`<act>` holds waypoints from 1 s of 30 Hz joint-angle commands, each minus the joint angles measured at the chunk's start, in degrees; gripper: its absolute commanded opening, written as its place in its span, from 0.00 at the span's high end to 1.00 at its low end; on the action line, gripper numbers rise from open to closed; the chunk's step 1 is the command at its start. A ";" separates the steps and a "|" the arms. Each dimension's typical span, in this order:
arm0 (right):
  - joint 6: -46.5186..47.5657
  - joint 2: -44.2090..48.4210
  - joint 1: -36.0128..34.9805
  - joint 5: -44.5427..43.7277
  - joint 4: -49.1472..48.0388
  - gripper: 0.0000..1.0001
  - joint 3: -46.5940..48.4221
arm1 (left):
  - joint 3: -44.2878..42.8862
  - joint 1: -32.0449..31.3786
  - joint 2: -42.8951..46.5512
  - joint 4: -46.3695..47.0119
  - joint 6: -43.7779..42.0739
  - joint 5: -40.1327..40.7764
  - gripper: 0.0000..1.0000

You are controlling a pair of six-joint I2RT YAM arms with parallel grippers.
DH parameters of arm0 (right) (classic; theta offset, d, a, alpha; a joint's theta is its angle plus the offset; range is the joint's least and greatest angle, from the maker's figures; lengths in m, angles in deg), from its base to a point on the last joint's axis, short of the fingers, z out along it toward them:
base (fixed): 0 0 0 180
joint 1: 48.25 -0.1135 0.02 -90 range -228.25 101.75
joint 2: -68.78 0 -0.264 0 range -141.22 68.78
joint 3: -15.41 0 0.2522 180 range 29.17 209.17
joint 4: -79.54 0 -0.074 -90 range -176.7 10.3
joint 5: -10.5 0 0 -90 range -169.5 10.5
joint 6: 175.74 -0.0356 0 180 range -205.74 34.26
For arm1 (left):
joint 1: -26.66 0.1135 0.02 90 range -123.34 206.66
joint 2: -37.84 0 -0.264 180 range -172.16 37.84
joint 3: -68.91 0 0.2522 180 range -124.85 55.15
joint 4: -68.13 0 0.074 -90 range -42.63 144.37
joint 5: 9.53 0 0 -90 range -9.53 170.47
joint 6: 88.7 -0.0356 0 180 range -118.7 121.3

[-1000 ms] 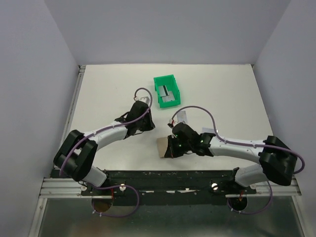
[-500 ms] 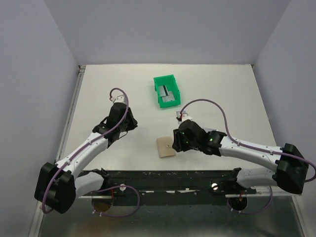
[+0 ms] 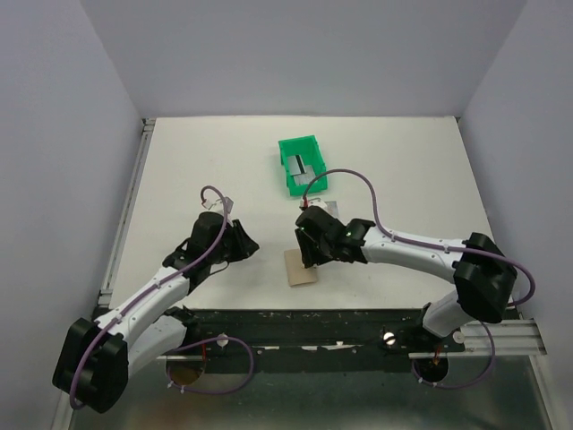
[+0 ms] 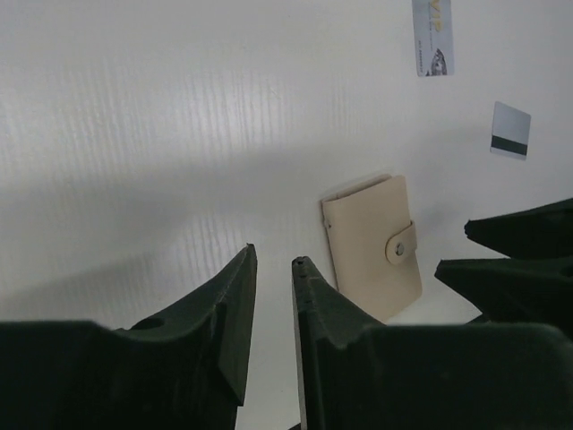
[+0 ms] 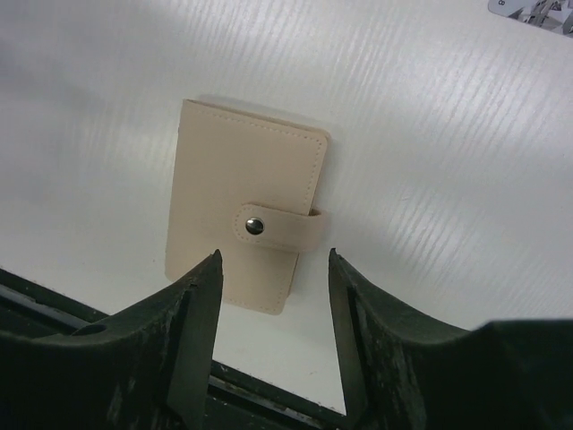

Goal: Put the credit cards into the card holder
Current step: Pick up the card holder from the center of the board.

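Two cards (image 4: 432, 38) lie flat on the counter (image 4: 161, 107) beyond the holder (image 5: 237, 193), well apart from it: one with printed marks, and a striped card (image 4: 510, 131) farther from it. Holder lies flat, folded shut, snap tab (image 5: 279, 226) fastened across its edge. Right claw (image 5: 274, 254) hangs just over the holder's near end, jaws wide, nothing in them. Left claw (image 4: 273, 258) hovers to the holder's left, near but not touching, jaws narrowly parted, empty. Green bin (image 3: 287, 159) stands further beyond the holder; grey flat pieces inside, too small to name. Judgement: no card loaded; step in hand is opening the holder. Next move calls for one claw pinning the holder while the other pops the tab and lifts the flap, without dragging the holder.
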 commanded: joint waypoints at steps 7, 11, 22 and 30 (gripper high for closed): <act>-3.60 -7.19 0.04 -1.97 4.91 0.34 5.63 | 3.87 -2.82 -2.32 10.43 3.24 -8.56 0.63; -4.40 -8.51 0.13 -1.35 5.17 0.33 6.33 | 4.67 -3.27 -1.79 11.22 3.50 -8.56 0.62; -5.36 -11.50 0.13 0.32 4.55 0.36 7.04 | 4.41 -4.76 -4.52 12.98 3.68 -9.18 0.63; -5.80 -13.00 0.04 0.76 4.20 0.42 6.86 | 4.76 -5.73 -5.31 13.68 3.94 -9.09 0.63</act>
